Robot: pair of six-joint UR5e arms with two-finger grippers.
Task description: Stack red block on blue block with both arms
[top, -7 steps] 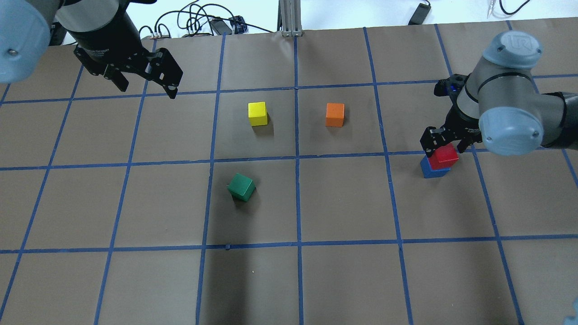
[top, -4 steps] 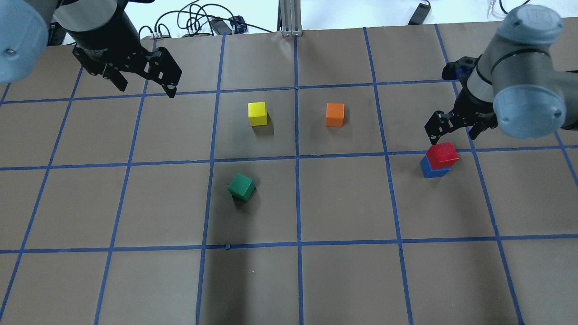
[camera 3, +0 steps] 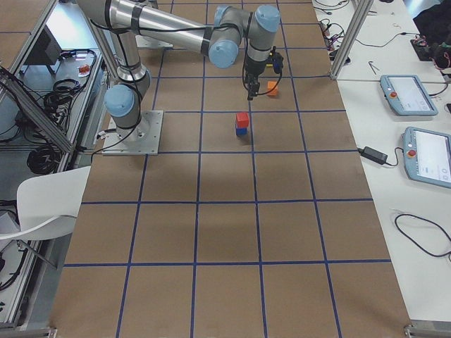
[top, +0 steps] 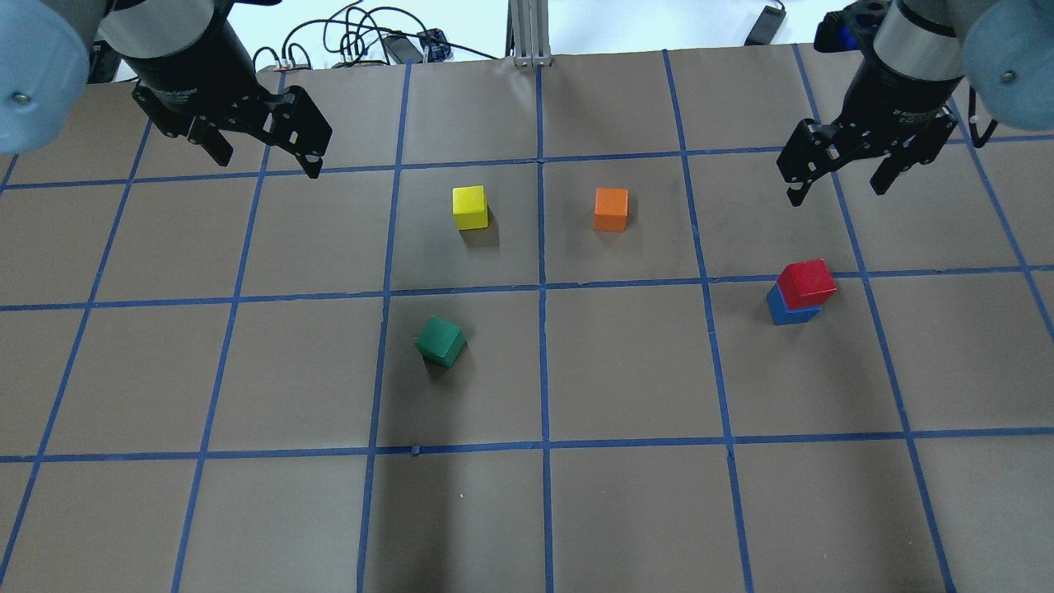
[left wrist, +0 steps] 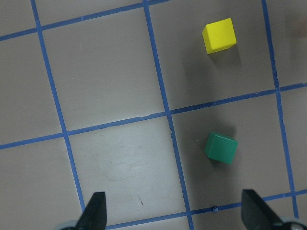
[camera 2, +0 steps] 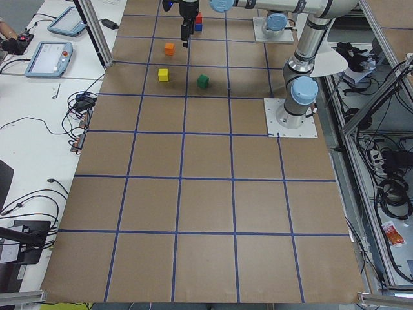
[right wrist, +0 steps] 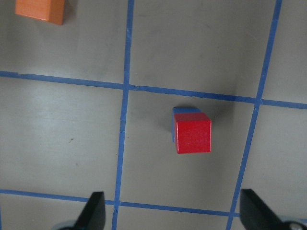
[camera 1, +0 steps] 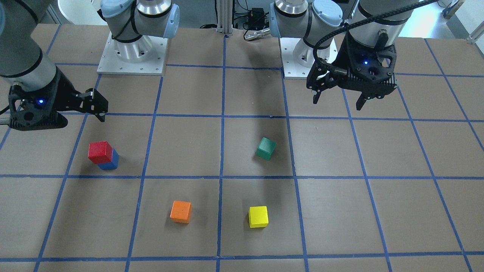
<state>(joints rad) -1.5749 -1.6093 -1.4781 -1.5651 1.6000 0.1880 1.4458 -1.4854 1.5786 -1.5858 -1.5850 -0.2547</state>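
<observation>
Red block (top: 807, 282) atop blue block (top: 786, 314); orange cube (top: 610, 208) well apart; left hand (top: 268, 166), right hand (top: 837, 193) released.

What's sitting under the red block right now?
The blue block sits directly under the red block. Only strips of the blue block's sides show. Its top face is covered by the red block.
</observation>
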